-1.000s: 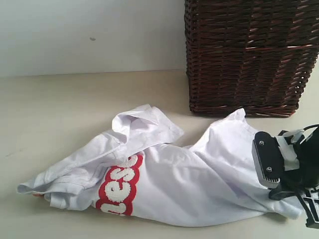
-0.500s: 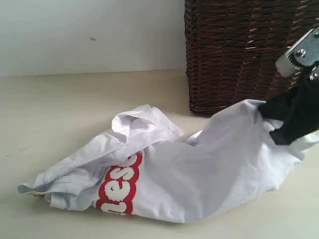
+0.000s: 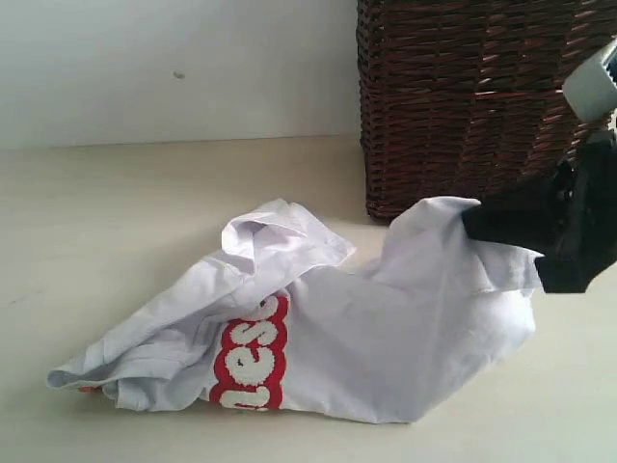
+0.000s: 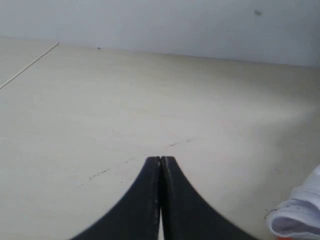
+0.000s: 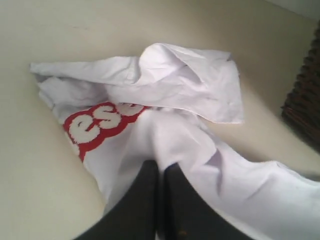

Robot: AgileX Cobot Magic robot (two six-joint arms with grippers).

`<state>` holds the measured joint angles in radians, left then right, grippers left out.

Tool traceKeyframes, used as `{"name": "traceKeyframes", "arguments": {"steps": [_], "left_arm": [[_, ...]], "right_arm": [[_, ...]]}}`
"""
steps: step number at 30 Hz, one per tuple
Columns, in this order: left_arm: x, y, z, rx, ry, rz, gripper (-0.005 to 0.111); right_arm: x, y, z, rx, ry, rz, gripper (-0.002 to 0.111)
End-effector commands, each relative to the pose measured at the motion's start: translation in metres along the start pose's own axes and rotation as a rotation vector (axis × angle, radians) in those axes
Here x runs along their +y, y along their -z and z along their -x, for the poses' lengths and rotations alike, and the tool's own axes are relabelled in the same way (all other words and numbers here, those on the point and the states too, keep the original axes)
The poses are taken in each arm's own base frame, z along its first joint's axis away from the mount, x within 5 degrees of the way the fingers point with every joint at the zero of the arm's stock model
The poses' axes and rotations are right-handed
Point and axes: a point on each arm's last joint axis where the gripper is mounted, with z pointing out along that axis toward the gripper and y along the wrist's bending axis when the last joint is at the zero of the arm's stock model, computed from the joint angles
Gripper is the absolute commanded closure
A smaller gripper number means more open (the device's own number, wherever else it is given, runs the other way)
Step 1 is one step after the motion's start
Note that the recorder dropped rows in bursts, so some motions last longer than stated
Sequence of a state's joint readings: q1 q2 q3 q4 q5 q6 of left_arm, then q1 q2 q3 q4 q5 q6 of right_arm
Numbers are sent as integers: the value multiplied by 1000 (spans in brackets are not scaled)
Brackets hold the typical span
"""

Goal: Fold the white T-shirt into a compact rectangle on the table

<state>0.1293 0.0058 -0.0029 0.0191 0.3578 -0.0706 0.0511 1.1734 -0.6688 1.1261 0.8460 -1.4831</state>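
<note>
— Hold?
— Our right gripper (image 3: pixel 472 220) pinches a raised edge of the white T-shirt (image 3: pixel 386 338), crumpled mid-surface on the table (image 3: pixel 145 212); left gripper (image 4: pixel 160 162) closed, empty.
— Risk?
— Cloth slips our thin pinch, or snags the basket (image 3: pixel 463 96)

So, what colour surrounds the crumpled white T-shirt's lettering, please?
Red; the lettering shows best in right wrist view.

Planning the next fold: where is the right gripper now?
Exterior view, right side: the right gripper grips a lifted edge of the white T-shirt, in front of the wicker basket.
</note>
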Motion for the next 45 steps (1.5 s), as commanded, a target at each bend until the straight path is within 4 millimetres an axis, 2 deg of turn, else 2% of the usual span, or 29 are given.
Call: {"name": "traceKeyframes", "arguments": {"steps": [1, 3, 8, 12, 15, 18, 19, 22, 26, 30, 31, 34, 37, 41, 45], "left_arm": [[0, 0, 0, -11, 4, 3, 107], [0, 0, 0, -11, 4, 3, 107], [0, 0, 0, -11, 4, 3, 107], [0, 0, 0, -11, 4, 3, 107], [0, 0, 0, -11, 4, 3, 107], [0, 0, 0, -11, 4, 3, 107], [0, 0, 0, -11, 4, 3, 107], [0, 0, 0, -11, 4, 3, 107], [0, 0, 0, -11, 4, 3, 107], [0, 0, 0, -11, 4, 3, 107], [0, 0, 0, -11, 4, 3, 107], [0, 0, 0, -11, 4, 3, 107], [0, 0, 0, -11, 4, 3, 107], [0, 0, 0, -11, 4, 3, 107], [0, 0, 0, -11, 4, 3, 107]], "right_arm": [[20, 6, 1, -2, 129, 199, 108], [35, 12, 1, -11, 184, 357, 108], [48, 23, 8, -74, 256, 339, 108], [48, 24, 14, -130, 226, 341, 108], [28, 14, 18, -164, 152, 172, 108], [-7, 3, 19, -181, 30, -99, 108], [-23, -2, 15, -169, -28, -214, 108], [-55, -14, 0, -92, -127, -413, 108], [-81, -39, -27, 69, -111, -478, 103], [-92, -64, -52, 192, -71, -420, 80], [-95, -71, -60, 223, -75, -403, 71], [-98, -82, -73, 274, -88, -377, 56], [-98, -82, -73, 274, -88, -377, 50], [-95, -71, -60, 230, -59, -404, 47], [-99, -49, -42, 151, -122, -572, 47]]}}
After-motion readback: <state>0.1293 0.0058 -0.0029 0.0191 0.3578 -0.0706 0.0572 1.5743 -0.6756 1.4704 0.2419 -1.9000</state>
